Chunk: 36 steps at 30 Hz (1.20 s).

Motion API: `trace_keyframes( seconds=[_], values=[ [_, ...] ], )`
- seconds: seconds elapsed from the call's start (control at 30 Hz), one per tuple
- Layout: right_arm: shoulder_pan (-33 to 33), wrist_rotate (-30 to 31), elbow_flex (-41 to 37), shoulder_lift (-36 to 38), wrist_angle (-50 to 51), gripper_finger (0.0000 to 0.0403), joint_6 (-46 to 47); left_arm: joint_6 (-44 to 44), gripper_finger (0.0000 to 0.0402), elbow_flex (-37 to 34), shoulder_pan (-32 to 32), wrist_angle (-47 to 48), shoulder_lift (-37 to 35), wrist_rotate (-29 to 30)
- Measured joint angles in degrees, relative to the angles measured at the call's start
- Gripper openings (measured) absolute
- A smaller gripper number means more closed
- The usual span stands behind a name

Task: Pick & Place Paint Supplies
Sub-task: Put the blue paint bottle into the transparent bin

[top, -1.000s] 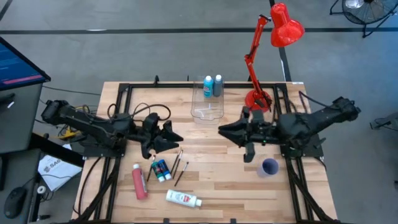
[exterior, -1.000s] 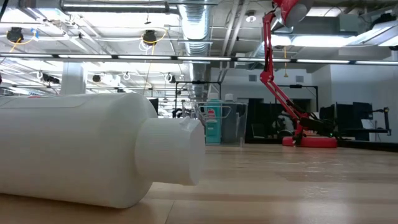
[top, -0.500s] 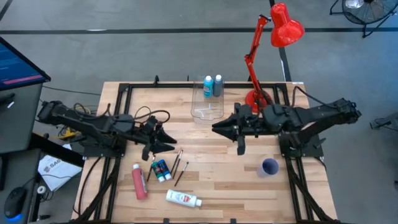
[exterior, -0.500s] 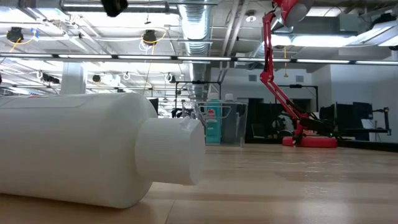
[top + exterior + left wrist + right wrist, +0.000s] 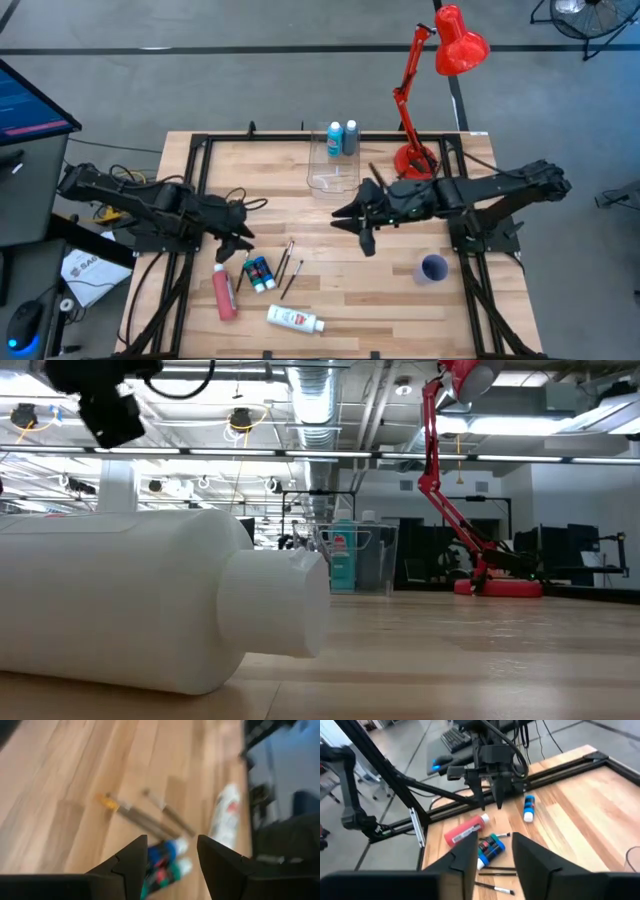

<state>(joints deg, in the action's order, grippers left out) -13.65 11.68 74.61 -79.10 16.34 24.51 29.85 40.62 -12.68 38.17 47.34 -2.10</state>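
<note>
Here the left gripper (image 5: 237,244), fingers apart and empty, hangs just above the blue-green tubes (image 5: 259,273) at lower left of centre, so an uneven closing could push them into the paintbrushes (image 5: 285,262), while the right gripper (image 5: 352,215) waits open.

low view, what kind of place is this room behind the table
Probably a lab or workshop in an industrial building: bare silver ducts and pipes overhead, hanging lights, and a wooden table framed by black rails, with a red desk lamp on it.
</note>
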Motion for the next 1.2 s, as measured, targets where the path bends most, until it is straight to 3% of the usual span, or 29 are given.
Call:
trace_keyframes(
  seconds=[0.17,0.33,0.43,0.6,0.73,0.87,1.0,1.1,1.2],
  values=[
    [0.0,0.0,-0.1,-2.4,0.2,0.0189,0.0,-4.4,0.0167,0.0,1.3,11.7,0.0,1.1],
    [0.0,0.0,-0.1,-3.5,-1.3,0.0245,0.0,-4.6,0.0167,0.0,1.6,20.1,0.3,9.4],
    [0.0,0.2,0.0,-3.5,-2.6,0.0258,0.0,-4.2,0.0167,-0.9,1.6,21.8,0.5,13.2],
    [0.0,0.2,0.0,-3.2,-2.8,0.026,0.0,-3.0,0.0167,-1.5,3.0,22.0,1.5,14.2],
    [0.0,0.3,0.0,-3.2,-3.6,0.026,0.9,3.6,0.0167,-1.5,6.0,22.2,3.1,15.5],
    [0.0,0.3,0.0,-3.2,-3.5,0.026,2.7,16.3,0.0167,-1.5,9.8,23.3,4.9,16.1],
    [0.0,0.4,0.0,-3.2,-3.5,0.026,3.5,34.9,0.0167,-1.5,12.7,23.4,6.1,11.4],
    [-0.1,0.3,0.0,-3.2,-3.5,0.026,3.6,42.2,0.0167,-1.5,14.1,24.1,7.0,6.9],
    [-0.2,0.3,0.0,-3.2,-3.5,0.026,3.8,49.1,0.0167,-1.6,15.5,27.6,7.9,6.1]
  ],
)
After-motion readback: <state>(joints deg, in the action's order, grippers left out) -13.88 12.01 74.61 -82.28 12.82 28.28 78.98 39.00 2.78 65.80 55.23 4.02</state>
